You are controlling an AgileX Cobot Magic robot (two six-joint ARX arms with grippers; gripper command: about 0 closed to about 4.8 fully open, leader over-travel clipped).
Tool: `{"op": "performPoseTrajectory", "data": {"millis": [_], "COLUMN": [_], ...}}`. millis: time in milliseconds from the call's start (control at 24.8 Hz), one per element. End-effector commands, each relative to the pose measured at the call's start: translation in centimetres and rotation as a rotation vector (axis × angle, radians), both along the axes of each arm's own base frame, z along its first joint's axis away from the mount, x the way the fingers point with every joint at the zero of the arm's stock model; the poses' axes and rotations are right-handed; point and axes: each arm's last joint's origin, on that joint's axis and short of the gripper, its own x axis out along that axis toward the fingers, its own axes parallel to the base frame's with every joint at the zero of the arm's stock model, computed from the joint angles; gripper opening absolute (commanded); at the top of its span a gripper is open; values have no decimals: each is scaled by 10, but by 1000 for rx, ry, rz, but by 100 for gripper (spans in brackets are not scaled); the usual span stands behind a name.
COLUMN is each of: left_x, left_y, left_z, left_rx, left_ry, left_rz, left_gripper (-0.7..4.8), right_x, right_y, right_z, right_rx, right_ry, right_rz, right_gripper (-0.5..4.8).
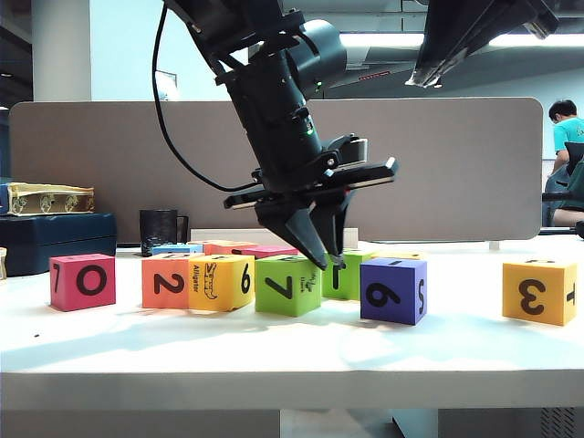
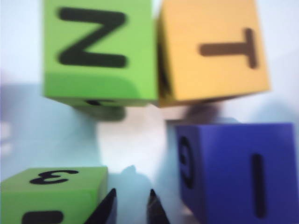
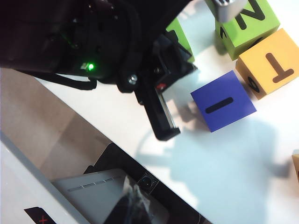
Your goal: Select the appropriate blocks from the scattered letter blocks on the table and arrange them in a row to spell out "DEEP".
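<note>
Hovering just off the lime block (image 1: 287, 285), the left gripper (image 1: 324, 251) shows fingers nearly together, empty. Right gripper (image 3: 226, 9) is closed, idle. Next, I'd judge: nudge that block into line.

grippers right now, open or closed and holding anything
left gripper: over the table beside the lime green cube, jaws nearly closed, holding nothing.
right gripper: raised high over the table, closed.

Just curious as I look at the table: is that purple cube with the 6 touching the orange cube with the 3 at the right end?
No, the purple cube with the 6 stands well apart from the orange cube with the 3, with bare white tabletop between them.
</note>
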Motion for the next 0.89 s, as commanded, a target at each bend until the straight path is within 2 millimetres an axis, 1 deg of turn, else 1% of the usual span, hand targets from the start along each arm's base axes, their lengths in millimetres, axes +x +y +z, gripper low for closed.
{"op": "performPoseTrajectory", "data": {"millis": [40,444,606,686,767,848,888], "left_x": [1,3,3,2,1,1,1], "left_y": [1,5,4,1,0,1,2], "left_z": [2,2,5,14,27,44,55], "left_rx": [25,117,95,51,44,81,120], "left_ry": [-35,-99,-92,-64,-56,-54,-58], "left_rz": [23,94,81,45,-7,-48,-85], "left_gripper": [53,52,54,57,57,57,57], "right_x": [0,-2,-2,-1,0,1,2], "right_y": [0,-1,-1,-2,-3,-5,-7], "right_z": [2,1,1,1,0,-1,-1], "right_rx": [6,-4,-7,-39,-97,-155,-199], "right_ry": [-9,10,8,-11,-39,-64,-86], "right_rz": [1,1,0,-18,-53,-91,-120], "right_gripper": [-1,-1,-1,-1,-1,-1,-1]}}
